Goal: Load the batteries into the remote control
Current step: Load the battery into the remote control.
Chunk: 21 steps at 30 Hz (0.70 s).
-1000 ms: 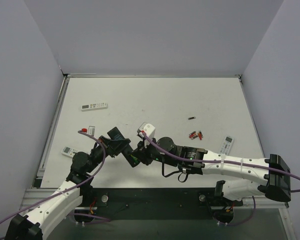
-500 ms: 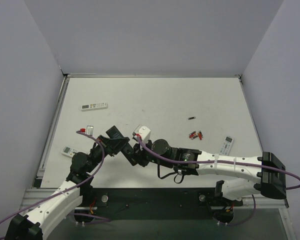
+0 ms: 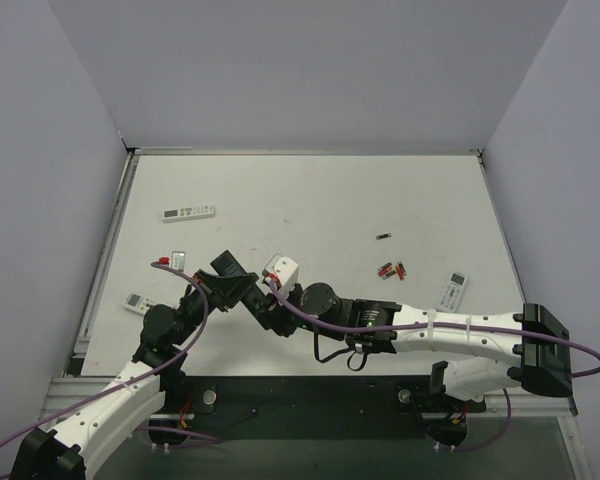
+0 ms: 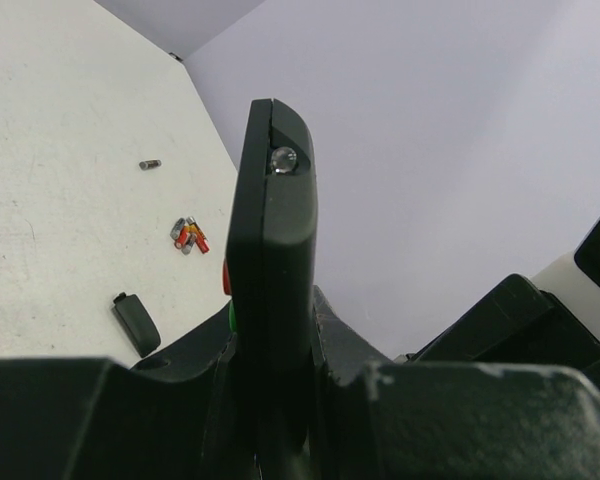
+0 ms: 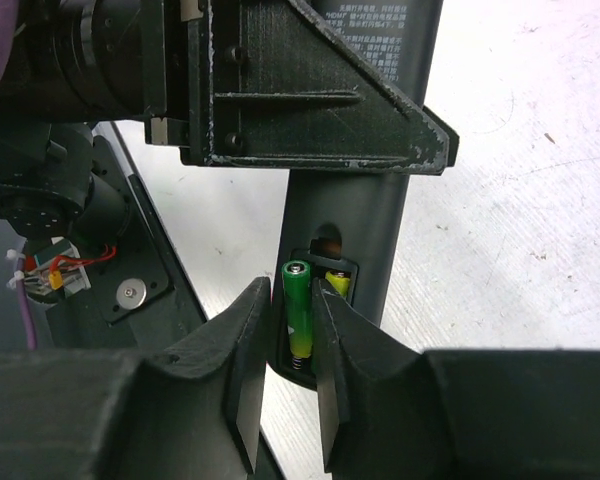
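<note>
Inside remote control [image 5: 345, 230], green battery [image 5: 298, 310] lengthwise

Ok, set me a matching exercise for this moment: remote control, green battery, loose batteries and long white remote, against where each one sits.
Things:
1. remote control
2. green battery
3. loose batteries
4. long white remote

Places:
A. lying alone on the far left of the table
B. clamped in the left jaws
C. in a small cluster on the table's right side
D. in the remote's open compartment, between the right jaws

Pairs: 1-B, 2-D, 3-C, 4-A
</note>
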{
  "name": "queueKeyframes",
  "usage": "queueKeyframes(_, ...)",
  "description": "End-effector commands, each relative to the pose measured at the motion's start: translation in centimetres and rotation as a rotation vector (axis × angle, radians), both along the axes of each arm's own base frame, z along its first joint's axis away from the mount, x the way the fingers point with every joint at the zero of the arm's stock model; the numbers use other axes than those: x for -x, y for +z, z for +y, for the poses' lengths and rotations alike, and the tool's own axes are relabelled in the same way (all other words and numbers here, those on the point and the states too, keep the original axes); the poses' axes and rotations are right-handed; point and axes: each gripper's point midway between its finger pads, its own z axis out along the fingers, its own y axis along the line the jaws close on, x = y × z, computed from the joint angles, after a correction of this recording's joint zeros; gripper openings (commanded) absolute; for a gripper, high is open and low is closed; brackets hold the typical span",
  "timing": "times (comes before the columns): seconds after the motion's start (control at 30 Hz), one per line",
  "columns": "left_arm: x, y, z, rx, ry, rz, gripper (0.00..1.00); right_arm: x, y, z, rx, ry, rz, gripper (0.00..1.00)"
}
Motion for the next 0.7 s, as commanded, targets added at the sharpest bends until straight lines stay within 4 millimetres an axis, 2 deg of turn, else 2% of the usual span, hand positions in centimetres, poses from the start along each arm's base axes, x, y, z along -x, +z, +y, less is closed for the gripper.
queueKeyframes(0.0,0.8,4.0,0.3,0.095,-0.008,-0.109,0.0,-0.3,0.2,0.3,0.019,-0.014,-0.019,0.22)
queueKeyframes(0.17,0.7,3.8,0.2,0.091,-0.011,-0.106,0.0,-0.3,0.8,0.4,0.017,-0.013,-0.026,0.28)
queueKeyframes(0.23,0.7,3.7,0.1,0.087,-0.016,-0.103,0.0,-0.4,1.3,0.4,0.01,-0.017,-0.032,0.28)
queueKeyframes(0.33,0.9,3.6,0.0,0.084,-0.027,-0.1,0.0,-0.4,2.5,0.1,-0.006,-0.013,-0.05,0.33)
queueKeyframes(0.43,1.0,3.3,-0.1,0.077,-0.038,-0.091,0.0,-0.1,3.9,-0.3,-0.025,0.006,-0.07,0.39)
queueKeyframes(0.47,1.0,3.1,-0.2,0.074,-0.041,-0.085,0.0,0.0,4.9,-0.5,-0.04,0.019,-0.094,0.47)
queueKeyframes(0.5,1.0,3.0,-0.2,0.072,-0.045,-0.083,0.0,0.2,5.5,-0.6,-0.05,0.037,-0.105,0.49)
queueKeyframes(0.53,1.1,3.0,-0.3,0.068,-0.053,-0.081,0.0,0.4,6.6,-0.9,-0.065,0.056,-0.134,0.55)
queueKeyframes(0.67,1.1,2.7,-0.7,0.053,-0.072,-0.063,0.0,1.0,8.7,-1.3,-0.084,0.115,-0.194,0.59)
